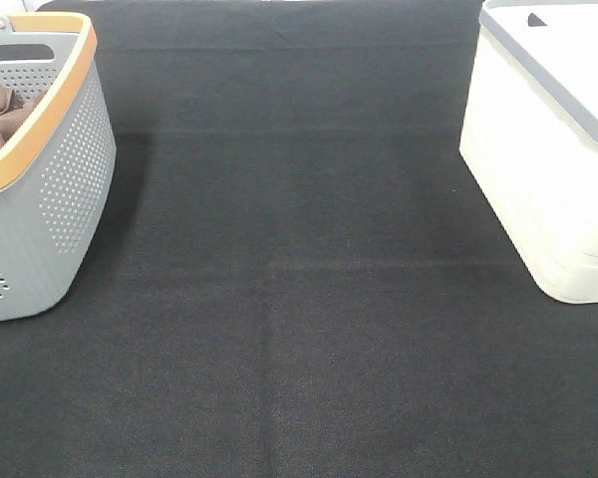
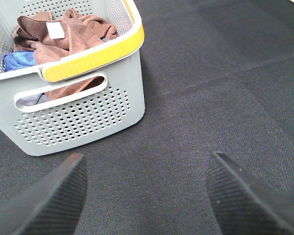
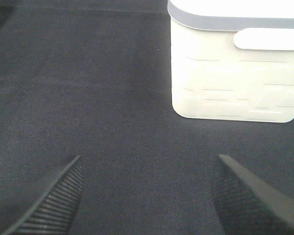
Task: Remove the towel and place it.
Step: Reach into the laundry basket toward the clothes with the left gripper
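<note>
Because the towel [image 2: 73, 34] lies heaped inside the grey basket [image 2: 88, 122], no part of the task is done yet: it must come up and out before it can be placed anywhere. It is reddish-brown and crumpled, on top of the pile, with its small white tag [image 2: 54, 30] facing up. A blue cloth [image 2: 17, 61] shows beside and partly under it. More brown fabric shows through the basket's handle slot [image 2: 63, 90]; I cannot tell whether that is the same towel. The basket's yellow rim [image 2: 93, 58] stands between me and the towel, so I judge that a reach has to go over the rim and down from above. A pinch on the top fold near the tag should lift the towel alone and leave the blue cloth behind.

My left jaws are spread wide and hold nothing. They hang over the bare bench [image 1: 299, 299], just outside the basket's wall and apart from it. My right jaws are likewise spread and empty, over the bench near the white bin [image 3: 225, 83], which stands on the right side, well apart from the grey basket. Dark cloth covers the bench between the two containers. That stretch looks like a likely place to lay the towel, though the white bin could equally be the goal; the task does not say.
</note>
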